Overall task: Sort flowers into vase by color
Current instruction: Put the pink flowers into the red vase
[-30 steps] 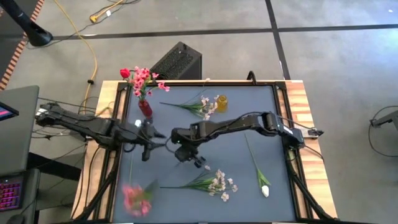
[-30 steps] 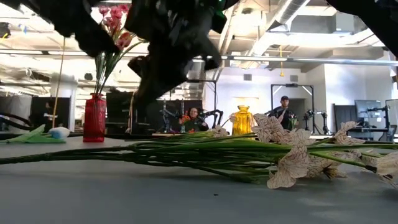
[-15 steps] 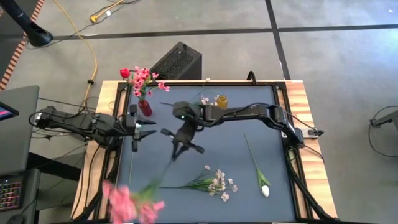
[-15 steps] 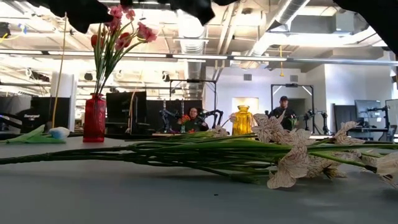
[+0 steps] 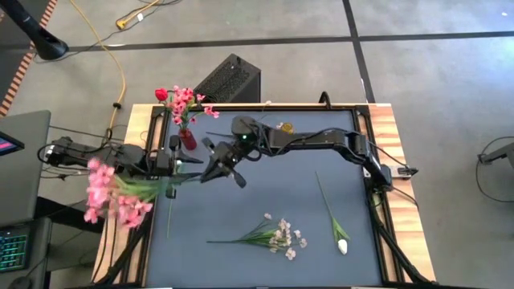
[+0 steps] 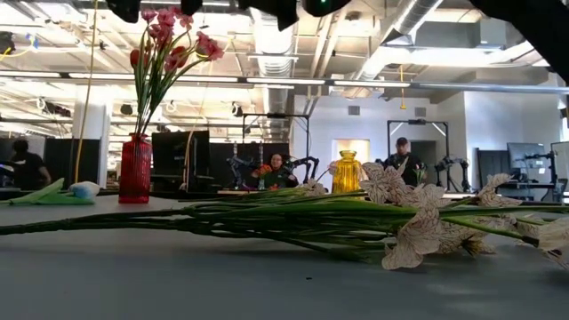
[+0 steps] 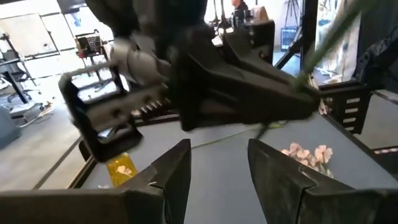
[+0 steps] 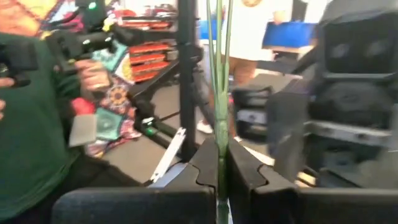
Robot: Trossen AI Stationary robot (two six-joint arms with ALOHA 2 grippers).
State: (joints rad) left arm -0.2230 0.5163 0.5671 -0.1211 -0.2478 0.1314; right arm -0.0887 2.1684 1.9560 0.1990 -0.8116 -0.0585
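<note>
Stem (image 8: 219,93) — seemingly pinched between fingers (image 8: 205,165)

The pink flower spray (image 5: 112,193) shows past the surface's left edge in the high view, and single blossoms can be told apart. In the right wrist view its green stem (image 8: 219,118) runs out of the top of the picture and the bloom is cut off. The left wrist view is crossed by a blurred dark arm (image 7: 236,87), hiding some of what lies behind. In the low view both arms are cropped to dark shapes along the top edge, and the yellow vase (image 6: 347,172) stands partly behind the white flower spray (image 6: 409,222)
</note>
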